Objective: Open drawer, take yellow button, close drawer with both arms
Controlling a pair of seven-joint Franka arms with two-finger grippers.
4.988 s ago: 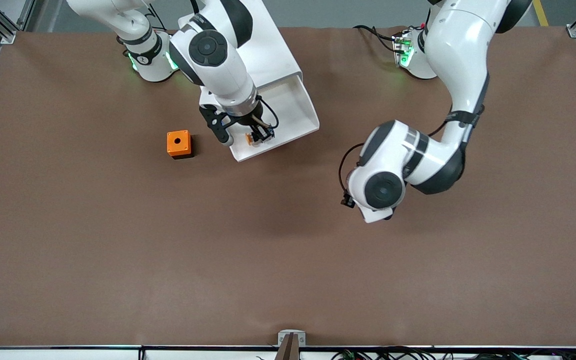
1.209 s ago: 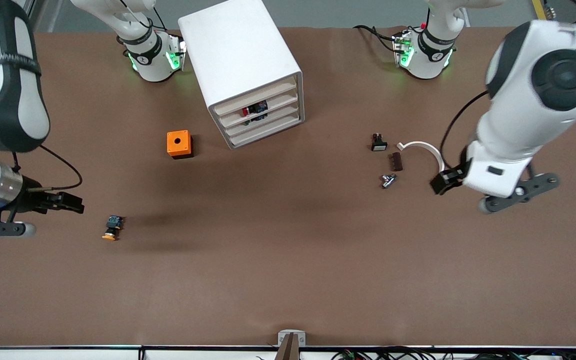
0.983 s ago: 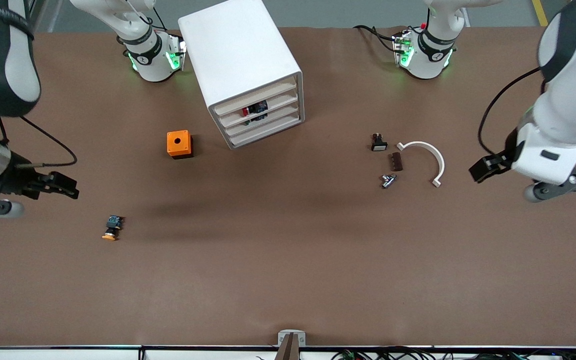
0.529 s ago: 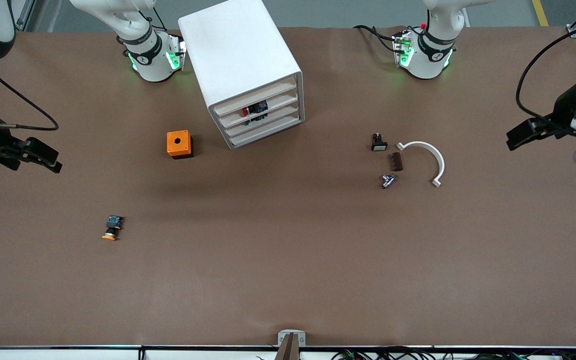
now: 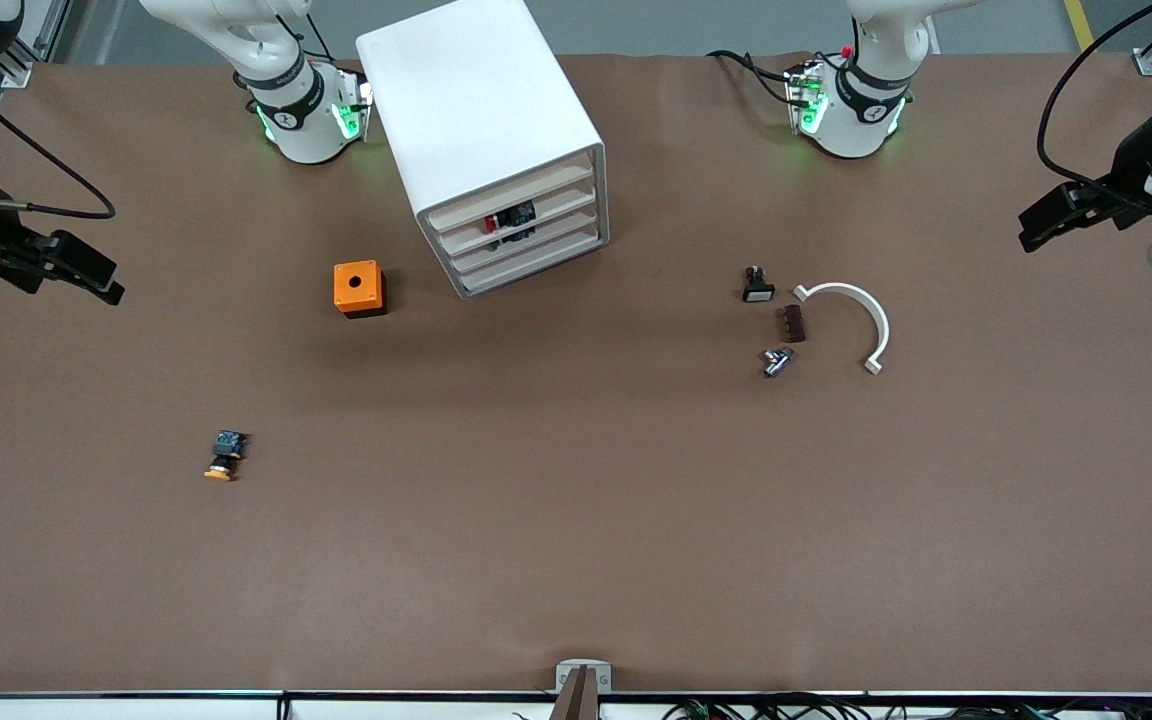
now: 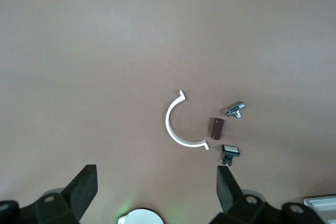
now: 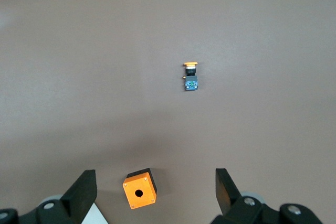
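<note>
The white cabinet stands near the right arm's base with all its drawers pushed in, and the top drawer sits flush. The button, black and blue with an orange cap, lies on its side on the brown table, nearer the front camera than the orange box; the right wrist view shows the button too. My right gripper hangs open and empty high over the right arm's end of the table. Over the left arm's end, the left gripper is also open and empty.
An orange box with a hole sits beside the cabinet. Toward the left arm's end lie a white curved clip, a brown block, a small metal piece and a black part with a white face. Small parts show in a lower drawer.
Five seconds ago the right gripper was at the button in the pulled-out drawer. That drawer is now shut and the button lies on the table. Over the last second both arms drew back.
</note>
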